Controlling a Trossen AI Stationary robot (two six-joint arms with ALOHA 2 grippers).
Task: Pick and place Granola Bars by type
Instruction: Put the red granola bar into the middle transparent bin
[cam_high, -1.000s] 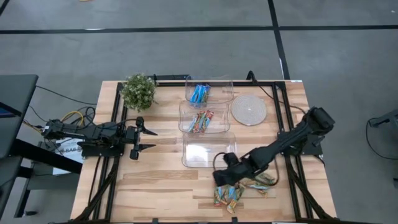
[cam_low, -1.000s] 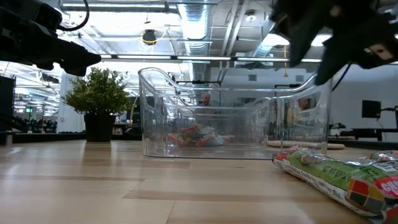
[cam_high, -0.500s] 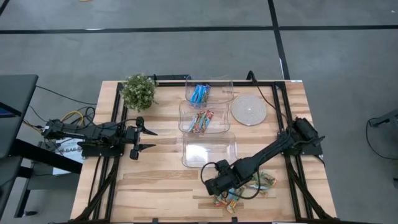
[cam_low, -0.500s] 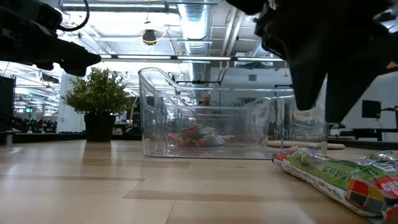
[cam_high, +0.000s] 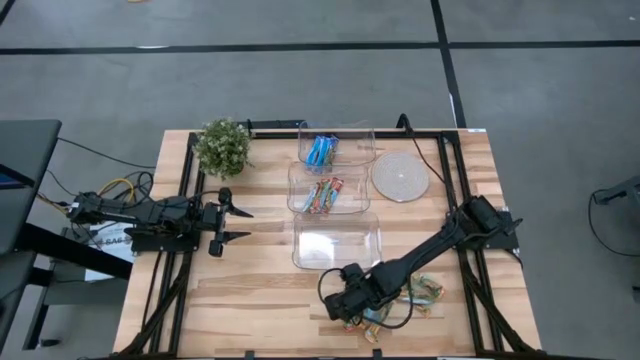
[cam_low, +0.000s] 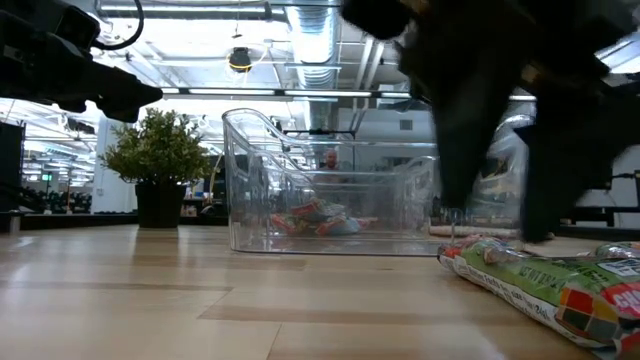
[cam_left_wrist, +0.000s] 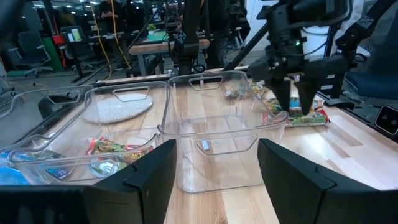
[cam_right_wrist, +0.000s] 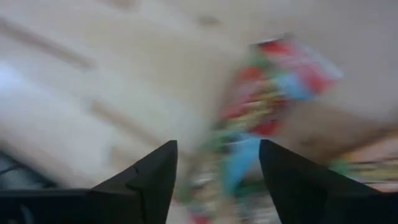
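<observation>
I see my right gripper (cam_high: 345, 308), jaws open, above loose bars (cam_high: 425, 290) in red-green-orange wrappers; my left gripper (cam_high: 238, 224) waits open beside the tubs (cam_high: 335, 240).

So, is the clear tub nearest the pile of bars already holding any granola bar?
No, in the high view the nearest clear tub shows only its bare bottom; the granola bars lie in the other tubs.
</observation>
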